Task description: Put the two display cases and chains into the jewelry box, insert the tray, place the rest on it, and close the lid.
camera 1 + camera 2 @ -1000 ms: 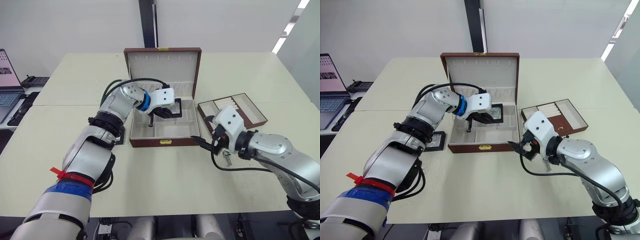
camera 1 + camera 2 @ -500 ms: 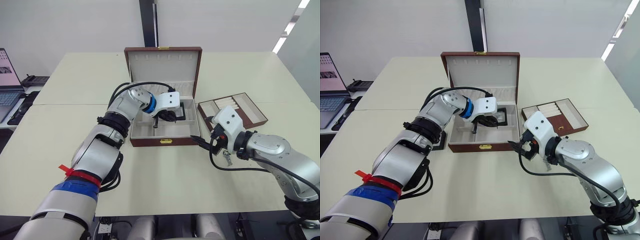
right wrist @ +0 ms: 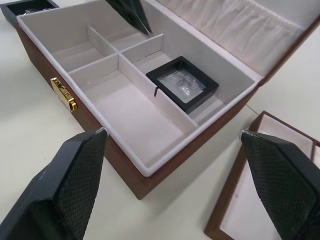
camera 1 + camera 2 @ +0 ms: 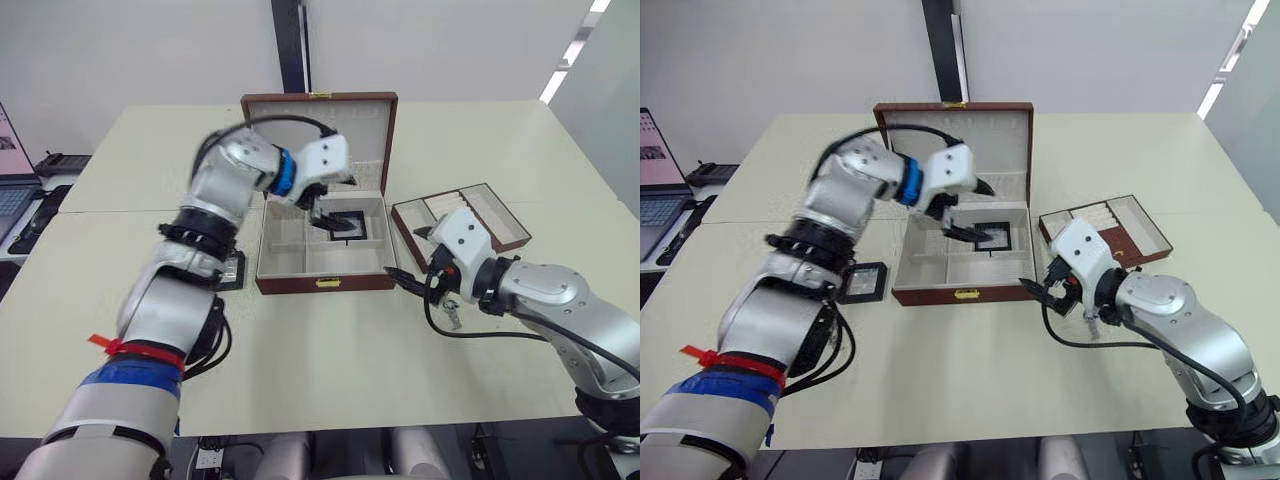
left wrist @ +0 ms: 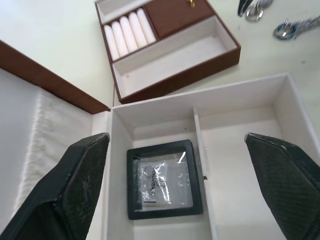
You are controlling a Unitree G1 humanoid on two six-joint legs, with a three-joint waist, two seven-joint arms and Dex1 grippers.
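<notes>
Head views: left gripper (image 4: 970, 210) hung released, fingers apart, above jewelry box (image 4: 962, 292); lid (image 4: 958, 132) up. One display case (image 4: 991, 236) lay in back right compartment, 2nd display case (image 4: 863, 281) on table left of box. Tray (image 4: 1145, 233) sat right of box.
L wrist: case flat under spread fingers.
R wrist: right gripper (image 4: 1035, 290) splayed wide, empty, near box front corner.

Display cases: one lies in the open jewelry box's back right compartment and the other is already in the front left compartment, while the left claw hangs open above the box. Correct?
Not quite. One display case does lie in the jewelry box's back right compartment, but the other display case sits on the table left of the box, as the right eye view shows. The left claw is open above the box.
</notes>
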